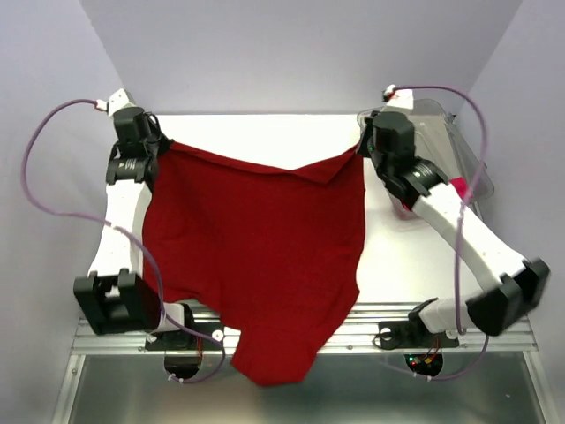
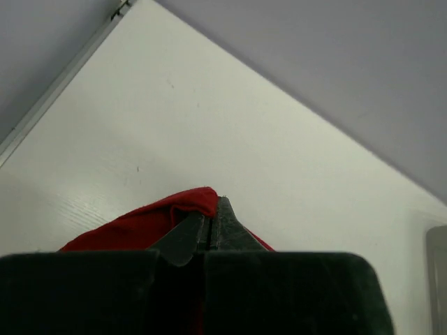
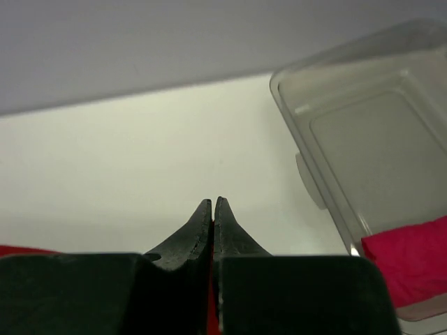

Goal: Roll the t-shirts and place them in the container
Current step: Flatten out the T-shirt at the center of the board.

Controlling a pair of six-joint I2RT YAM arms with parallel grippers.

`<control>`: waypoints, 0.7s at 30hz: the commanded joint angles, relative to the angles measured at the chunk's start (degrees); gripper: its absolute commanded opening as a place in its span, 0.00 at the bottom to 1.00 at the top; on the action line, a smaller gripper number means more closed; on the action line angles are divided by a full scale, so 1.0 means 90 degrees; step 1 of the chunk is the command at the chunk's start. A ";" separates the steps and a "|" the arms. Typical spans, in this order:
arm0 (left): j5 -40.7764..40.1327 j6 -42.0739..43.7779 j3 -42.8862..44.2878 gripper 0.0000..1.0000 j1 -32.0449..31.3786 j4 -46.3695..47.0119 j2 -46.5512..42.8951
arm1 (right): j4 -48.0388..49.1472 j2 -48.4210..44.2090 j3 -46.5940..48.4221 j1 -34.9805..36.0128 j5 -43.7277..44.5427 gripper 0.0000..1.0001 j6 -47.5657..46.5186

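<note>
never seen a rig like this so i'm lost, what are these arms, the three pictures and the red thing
Two robot arms are bolted to the near edge of a white table. The wide picture is from a camera above and behind them; the other two are from a camera on each wrist, looking out past that arm's tip. A dark red t-shirt is held up above the table, its lower end hanging off the near edge. The left gripper and the right gripper are each shut on a far corner of it. At the right, a clear plastic bin holds a bright pink t-shirt.
</note>
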 commanded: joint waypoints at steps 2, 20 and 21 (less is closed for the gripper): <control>-0.0026 0.0250 0.0177 0.00 0.0016 0.1133 0.0975 | 0.0454 0.0990 -0.0110 -0.0483 -0.0563 0.01 0.0347; 0.0774 0.0387 0.4942 0.00 0.0016 -0.0096 0.5722 | 0.0767 0.4136 0.2263 -0.1490 -0.0954 0.01 0.0582; 0.0804 0.0396 0.5099 0.00 0.0016 -0.0146 0.5839 | 0.0757 0.4233 0.2409 -0.1548 -0.0964 0.01 0.0582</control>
